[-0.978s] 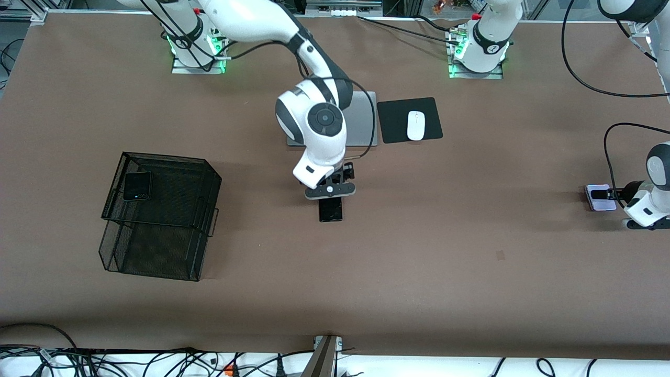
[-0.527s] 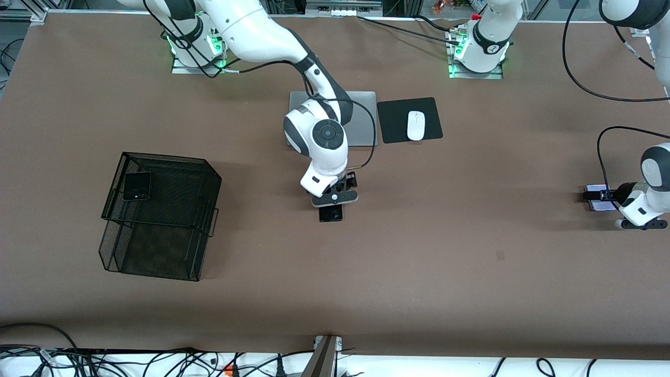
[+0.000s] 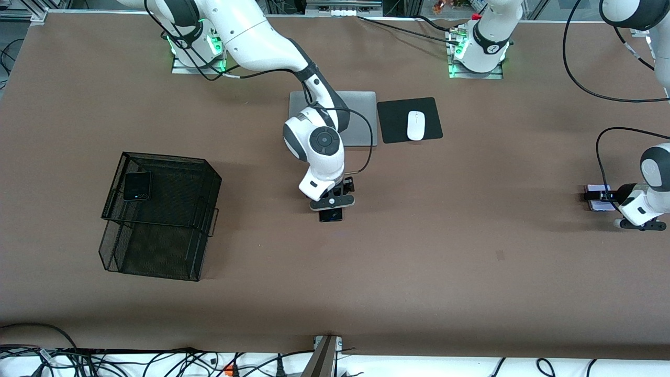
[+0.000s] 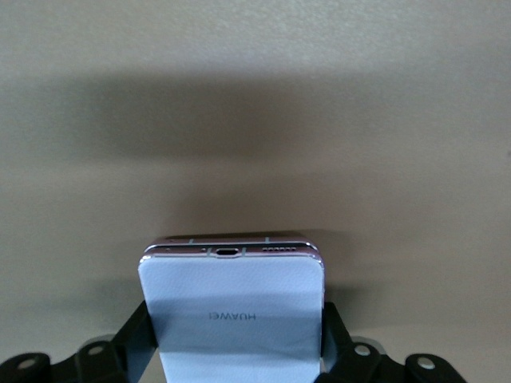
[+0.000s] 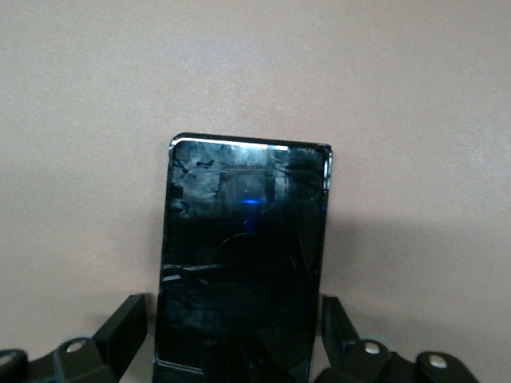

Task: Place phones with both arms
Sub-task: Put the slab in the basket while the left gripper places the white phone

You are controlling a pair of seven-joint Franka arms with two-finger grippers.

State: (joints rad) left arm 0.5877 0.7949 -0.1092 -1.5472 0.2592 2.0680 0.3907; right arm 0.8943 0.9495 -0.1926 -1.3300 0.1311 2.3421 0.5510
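Three phones show, and two are being worked at once, one per arm, so each gripper straddles its phone across the narrow width, low against the table (image 3: 419, 262).

The left gripper (image 3: 595, 197) is at the edge at the left arm's end, closing on the sides of the lavender phone (image 4: 231, 319). This is a small, squarish, folded phone with a pale textured back, a maker's name on it, and a port in its metal edge.

The right gripper (image 3: 332, 207) is down over the black slab (image 5: 243, 255) in the middle of the table, nearer the front camera than the grey laptop (image 3: 361, 118). It has not yet taken hold. The slab's glass is glossy and smeared.

The black flip phone (image 3: 137, 186) already lies in a corner of the wire basket's (image 3: 209, 180) upper tier, likely where the others go.
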